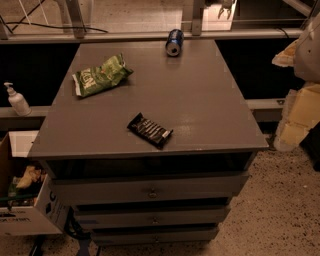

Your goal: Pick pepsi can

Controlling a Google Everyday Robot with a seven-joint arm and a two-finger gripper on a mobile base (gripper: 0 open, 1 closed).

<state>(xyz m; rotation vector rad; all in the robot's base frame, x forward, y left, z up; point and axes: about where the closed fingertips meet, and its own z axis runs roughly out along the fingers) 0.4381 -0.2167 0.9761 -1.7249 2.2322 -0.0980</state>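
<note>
Camera view: small dark blue cylindrical metal pepsi can at far edge of grey surface, apparently on its side, silver end toward camera. Gripper hangs down-right of can, apart from it; parted or together, cannot tell.

Surface was grey and painted, seemingly wood, smooth with a dull sheen; the floor was speckled and rough-looking. Pepsi can was glossy dark blue metal with a bare silver rim, chip bag crinkled shiny green film, snack bar wrapper glossy black film, box matt cardboard. Gripper, at the right edge beyond the surface's right side, looked pale and matt.
</note>
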